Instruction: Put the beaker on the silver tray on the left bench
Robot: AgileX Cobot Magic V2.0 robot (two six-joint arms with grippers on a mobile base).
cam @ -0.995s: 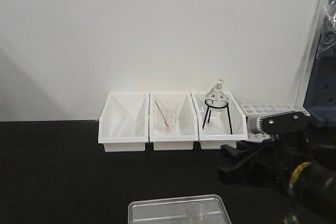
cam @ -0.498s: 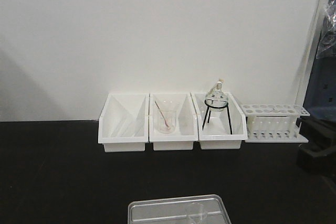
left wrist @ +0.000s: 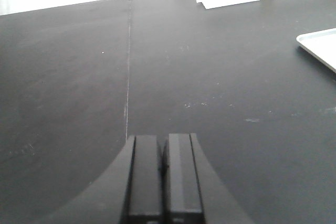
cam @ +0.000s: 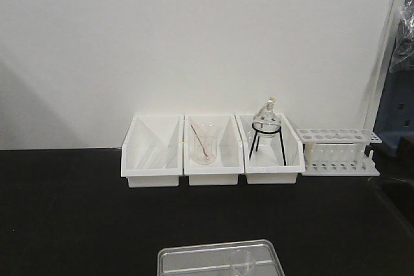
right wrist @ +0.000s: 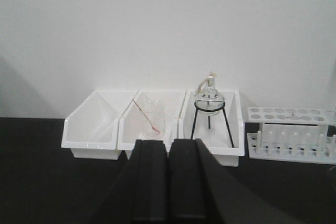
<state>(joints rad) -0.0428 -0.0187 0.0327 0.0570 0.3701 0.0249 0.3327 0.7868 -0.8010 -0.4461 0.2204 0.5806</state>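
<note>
Right arm now out of front view; both arms' fingers [left wrist: 163, 174] [right wrist: 168, 179] closed, empty.

Lighting's pretty flat and bright overall. The white wall [cam: 207, 37] is evenly lit, with a soft grey shadow low at its left end, so the light maybe comes from the right. The black surface [cam: 71, 211] reads very dark and matte. In the left wrist view the far edge blows out to pure white. Everything's slightly soft and grainy.
</note>
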